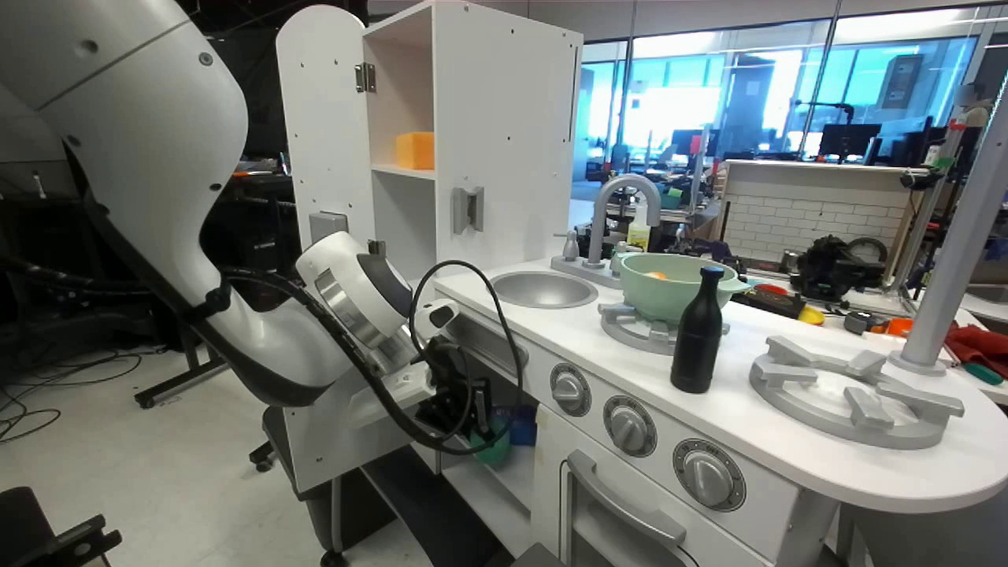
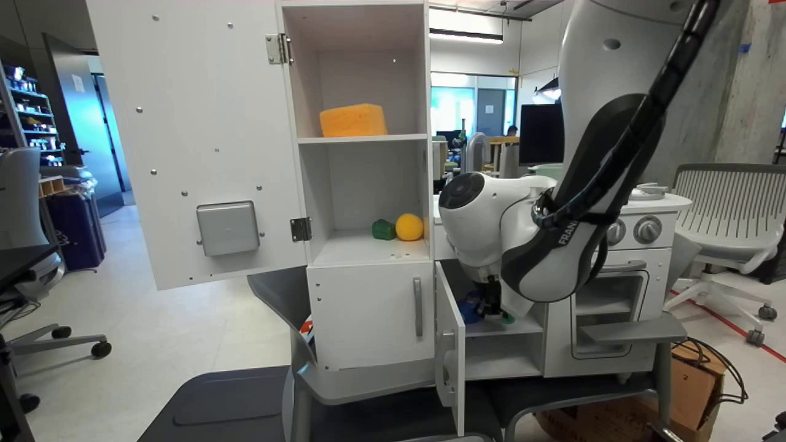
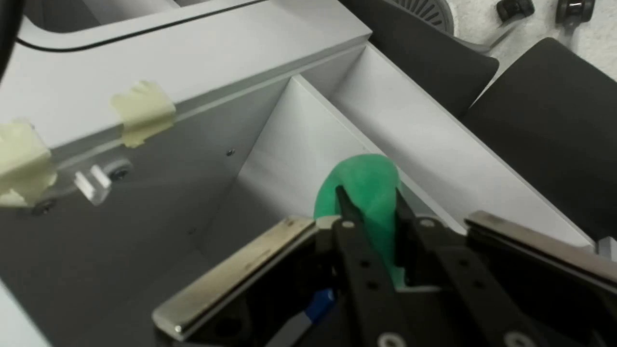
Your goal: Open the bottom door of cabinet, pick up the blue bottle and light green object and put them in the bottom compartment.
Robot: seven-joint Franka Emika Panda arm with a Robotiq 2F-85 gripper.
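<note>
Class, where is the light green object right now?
In the wrist view, the light green object is just right of centre, pinched in the gripper, with the blue bottle to its lower left.

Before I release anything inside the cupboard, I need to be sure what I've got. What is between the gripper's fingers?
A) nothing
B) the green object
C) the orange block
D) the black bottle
B: in the wrist view, the green object sits between the fingers of the gripper, bulging out past their tips.
</note>
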